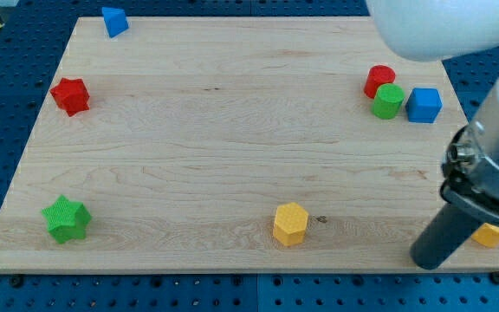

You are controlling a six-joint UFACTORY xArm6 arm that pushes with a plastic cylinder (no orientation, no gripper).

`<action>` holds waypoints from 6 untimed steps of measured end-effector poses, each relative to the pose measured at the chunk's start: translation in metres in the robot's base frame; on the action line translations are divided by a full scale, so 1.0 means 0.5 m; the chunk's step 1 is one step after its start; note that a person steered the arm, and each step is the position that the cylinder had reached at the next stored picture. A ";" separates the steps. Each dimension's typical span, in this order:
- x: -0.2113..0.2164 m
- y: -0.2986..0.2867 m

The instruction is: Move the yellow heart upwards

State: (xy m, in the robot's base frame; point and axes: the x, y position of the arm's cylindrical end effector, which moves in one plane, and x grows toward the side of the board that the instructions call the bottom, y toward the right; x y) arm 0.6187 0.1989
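A yellow block [492,234] lies near the board's lower right corner, mostly hidden behind my rod, so I cannot make out its shape. My tip [426,262] rests on the board just left of and slightly below it, close to the bottom edge. A yellow hexagon [290,224] lies at the bottom centre, well to the left of my tip.
A red cylinder [379,80], a green cylinder [388,101] and a blue cube [424,104] cluster at the upper right. A red star [70,95] is at the left, a green star [66,218] at the lower left, and a blue block [114,21] at the top left. The arm's body covers the right edge.
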 end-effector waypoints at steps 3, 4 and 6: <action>-0.002 0.131; -0.002 0.155; -0.014 0.154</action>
